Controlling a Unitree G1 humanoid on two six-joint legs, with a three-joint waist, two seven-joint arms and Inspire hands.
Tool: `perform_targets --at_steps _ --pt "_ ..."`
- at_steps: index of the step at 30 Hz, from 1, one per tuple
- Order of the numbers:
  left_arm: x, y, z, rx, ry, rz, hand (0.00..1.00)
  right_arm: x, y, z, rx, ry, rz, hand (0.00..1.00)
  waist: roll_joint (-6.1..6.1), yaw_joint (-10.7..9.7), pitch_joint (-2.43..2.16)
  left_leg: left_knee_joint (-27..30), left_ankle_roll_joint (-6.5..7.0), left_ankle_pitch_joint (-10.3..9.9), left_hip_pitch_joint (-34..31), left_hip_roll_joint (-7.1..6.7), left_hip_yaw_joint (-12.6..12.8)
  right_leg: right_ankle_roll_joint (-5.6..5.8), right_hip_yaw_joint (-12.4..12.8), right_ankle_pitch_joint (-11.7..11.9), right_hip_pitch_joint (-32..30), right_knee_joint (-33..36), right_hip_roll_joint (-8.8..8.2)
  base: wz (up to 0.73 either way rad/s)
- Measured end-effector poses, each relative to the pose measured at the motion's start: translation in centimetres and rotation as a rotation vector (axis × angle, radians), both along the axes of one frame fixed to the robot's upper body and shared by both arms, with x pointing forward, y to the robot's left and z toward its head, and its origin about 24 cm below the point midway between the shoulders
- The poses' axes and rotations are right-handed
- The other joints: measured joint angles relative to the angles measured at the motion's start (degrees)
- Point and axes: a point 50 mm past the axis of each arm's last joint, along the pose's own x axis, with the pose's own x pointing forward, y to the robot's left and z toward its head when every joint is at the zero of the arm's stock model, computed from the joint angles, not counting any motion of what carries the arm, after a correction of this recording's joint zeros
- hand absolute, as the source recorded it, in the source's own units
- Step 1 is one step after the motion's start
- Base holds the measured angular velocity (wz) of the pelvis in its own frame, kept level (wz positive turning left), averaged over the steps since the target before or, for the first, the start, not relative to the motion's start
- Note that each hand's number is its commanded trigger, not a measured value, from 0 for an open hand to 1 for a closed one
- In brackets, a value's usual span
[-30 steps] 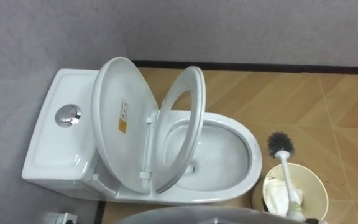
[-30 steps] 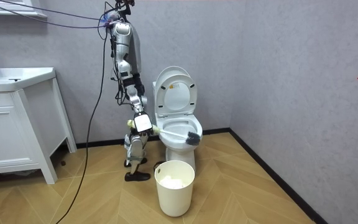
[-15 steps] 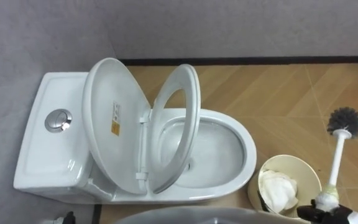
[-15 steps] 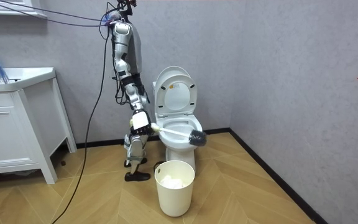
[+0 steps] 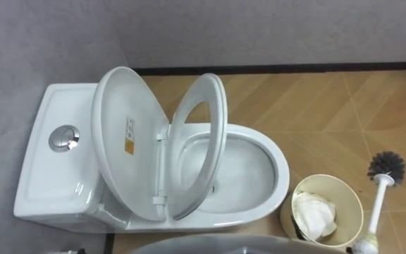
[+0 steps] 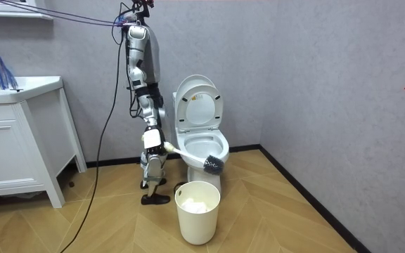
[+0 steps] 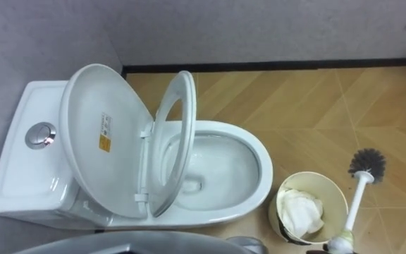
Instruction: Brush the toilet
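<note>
The brush [image 5: 378, 204] is in mid-air to the right of the toilet [image 5: 48, 176], not in it. Its dark bristle head [image 5: 387, 166] hangs over the floor [image 5: 316, 106] just past the bin [image 5: 345, 201]. The white handle slants back past the bin's right rim toward the robot. In the room view the right robot hand [image 6: 151, 141] is clamped partway along the grip of that handle.

That grip is probably the first risk. With most of the length of the brush sticking out from the fist, a quick swing or a bump could twist the handle in the grasp and leave the head pointing the wrong way.

The bin is the next one. The handle passes close beside its rim, so a low sweep left toward the bowl [image 5: 242, 173] could catch it and tip it over (it has crumpled white stuff in it).

Then there is the seat [image 5: 220, 127], which stands tilted between the raised lid [image 5: 115, 162] and the bowl. A handle coming in too high or too far back might knock it, and it could drop onto the brush.

Coming in too low would hit the outside of the bowl's rim instead of clearing it.
</note>
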Motion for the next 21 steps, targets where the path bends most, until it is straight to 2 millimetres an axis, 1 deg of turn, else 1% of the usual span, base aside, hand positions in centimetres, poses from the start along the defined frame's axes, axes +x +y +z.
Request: perform_targets --at_steps 6,12,13,15,16,17,18,19,21 --pt "-0.14 -0.05 -0.02 -0.011 0.005 0.000 0.00 0.00 0.02 0.00 -0.003 0.006 0.015 1.00 -0.25 0.1 0.02 0.0 0.00 0.0 -0.2 0.02 0.0 -0.03 0.0 0.0 -0.4 0.0 0.03 0.00" --pt "-0.23 -0.09 -0.03 -0.012 0.008 -0.002 0.00 0.19 0.06 -0.01 -0.010 0.018 0.054 1.00 -0.45 0.4 0.06 0.0 0.00 0.0 -0.5 0.13 0.0 -0.11 -0.1 0.6 -0.4 -1.0 0.13 -0.02" --pt "-0.20 -0.12 -0.04 -0.013 0.008 -0.006 0.00 0.21 0.13 -0.04 -0.008 0.023 0.061 0.85 -0.46 0.6 0.08 0.0 0.00 0.0 -0.5 0.13 0.0 -0.11 -0.1 0.6 -0.4 -1.0 0.13 0.00" --pt "-0.14 -0.18 -0.05 -0.018 0.008 -0.010 0.00 0.27 0.22 -0.09 -0.005 0.033 0.073 0.74 -0.46 1.0 0.09 0.0 0.00 0.0 -0.9 0.13 -0.1 -0.12 -0.2 0.6 -0.4 -1.1 0.13 0.03" --pt "-0.12 -0.21 -0.06 -0.022 0.009 -0.012 0.00 0.36 0.23 -0.10 -0.006 0.035 0.081 0.60 -0.46 1.2 0.09 0.0 0.00 0.0 -1.1 0.12 -0.2 -0.12 -0.5 0.6 -0.4 -1.2 0.09 0.09" --pt "-0.14 -0.22 -0.07 -0.024 0.010 -0.012 0.00 0.36 0.24 -0.11 -0.006 0.037 0.083 0.29 -0.43 1.3 0.09 0.0 0.00 0.0 -1.0 0.12 -0.2 -0.11 -0.6 0.6 -0.4 -1.4 0.09 0.10" --pt "-0.16 -0.26 -0.09 -0.030 0.012 -0.012 0.00 0.17 0.27 -0.18 -0.003 0.048 0.081 0.12 -0.48 1.3 0.07 0.1 0.00 0.0 -1.1 0.14 -0.3 -0.14 -0.7 0.8 -0.3 -1.7 0.13 0.07" --pt "-0.32 -0.28 -0.10 -0.032 0.021 -0.010 0.00 0.39 0.33 -0.25 0.001 0.051 0.081 0.00 -0.52 1.4 0.09 0.1 -0.01 0.0 -1.1 0.15 -0.5 -0.14 -0.8 0.8 -0.3 -1.7 0.14 0.05" --pt "-0.48 -0.26 -0.10 -0.033 0.028 -0.007 0.00 0.55 0.35 -0.27 0.004 0.050 0.087 0.00 -0.52 1.6 0.08 0.1 0.00 0.0 -1.1 0.13 -0.7 -0.14 -0.8 0.8 -0.3 -1.7 0.13 0.00"
